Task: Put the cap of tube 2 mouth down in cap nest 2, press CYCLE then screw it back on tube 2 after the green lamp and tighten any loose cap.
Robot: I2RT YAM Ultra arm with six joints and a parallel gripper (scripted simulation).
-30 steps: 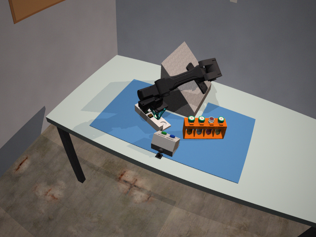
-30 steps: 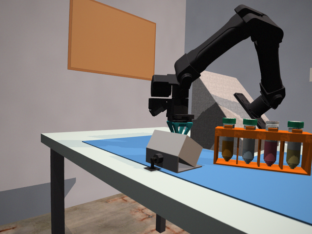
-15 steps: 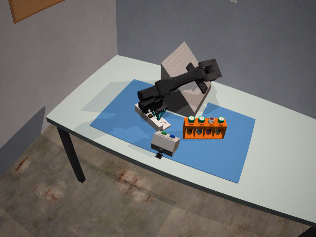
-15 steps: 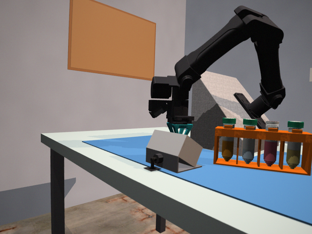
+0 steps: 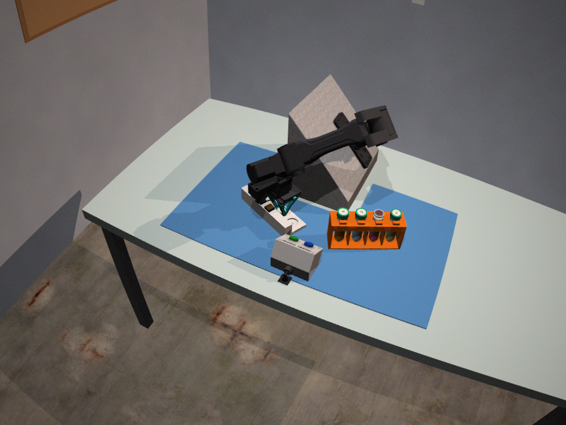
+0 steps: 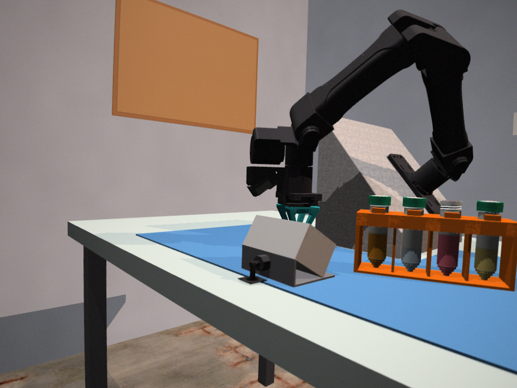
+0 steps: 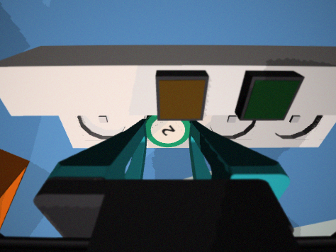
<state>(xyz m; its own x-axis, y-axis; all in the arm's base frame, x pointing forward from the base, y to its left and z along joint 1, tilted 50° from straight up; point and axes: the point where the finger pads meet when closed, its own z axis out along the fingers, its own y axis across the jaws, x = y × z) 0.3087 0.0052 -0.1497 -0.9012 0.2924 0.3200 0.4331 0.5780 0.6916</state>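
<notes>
Gripper (image 7: 167, 139) clamps cap 2 (image 7: 166, 130); nest floor hidden, contact unclear.

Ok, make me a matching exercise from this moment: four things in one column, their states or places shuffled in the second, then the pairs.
Things:
1. Cap marked 2
2. Tube with the dark red fill
3. Amber lamp
4. Blue key

States or places:
A. on the small grey desk, beside the green key
B. open at the top, no cap on it
C. dark, on the console above the held cap
D. gripped between the teal fingers, at the cap tray

Pairs: 1-D, 2-B, 3-C, 4-A
</notes>
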